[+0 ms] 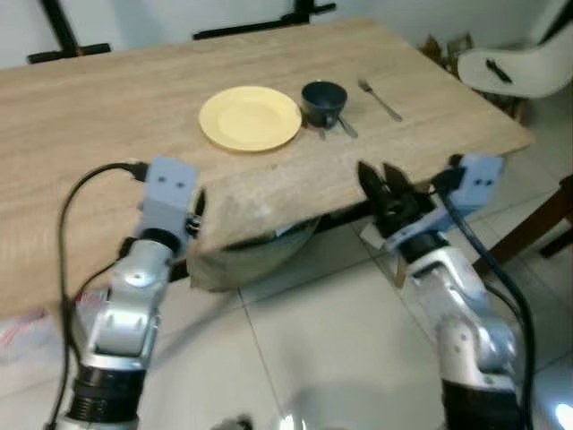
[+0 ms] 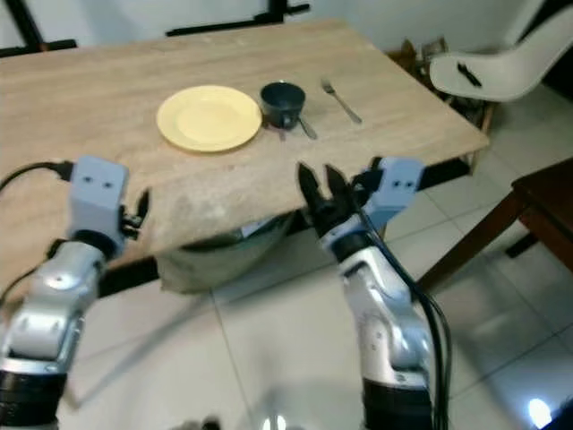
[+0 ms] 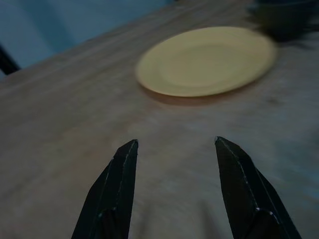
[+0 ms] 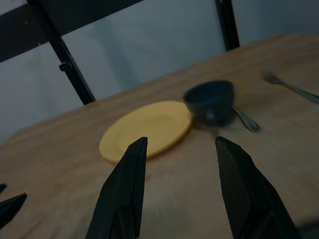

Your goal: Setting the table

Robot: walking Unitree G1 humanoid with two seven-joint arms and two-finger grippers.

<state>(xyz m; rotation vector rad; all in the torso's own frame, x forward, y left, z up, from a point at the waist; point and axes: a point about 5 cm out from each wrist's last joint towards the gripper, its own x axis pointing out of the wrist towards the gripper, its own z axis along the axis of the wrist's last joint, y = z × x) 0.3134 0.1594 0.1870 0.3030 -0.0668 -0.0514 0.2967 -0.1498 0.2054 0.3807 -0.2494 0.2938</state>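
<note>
A yellow plate (image 1: 250, 117) lies on the wooden table (image 1: 81, 134), towards its far side. Right beside it stands a dark blue cup (image 1: 323, 101) with a spoon (image 1: 345, 127) lying against it. A fork (image 1: 380, 99) lies farther right. My left gripper (image 3: 174, 142) hovers open just over the table's near edge, pointing at the plate. My right gripper (image 1: 383, 182) is also open at the near edge, to the right, facing the plate (image 4: 147, 129) and cup (image 4: 210, 102). Neither holds anything.
A white chair (image 1: 515, 64) stands beyond the table's right end, and a dark wooden piece of furniture (image 2: 542, 210) is on the right. A grey-brown bundle (image 1: 251, 255) sits under the table's near edge. Black stand legs (image 1: 260, 25) are behind the table. The floor is tiled.
</note>
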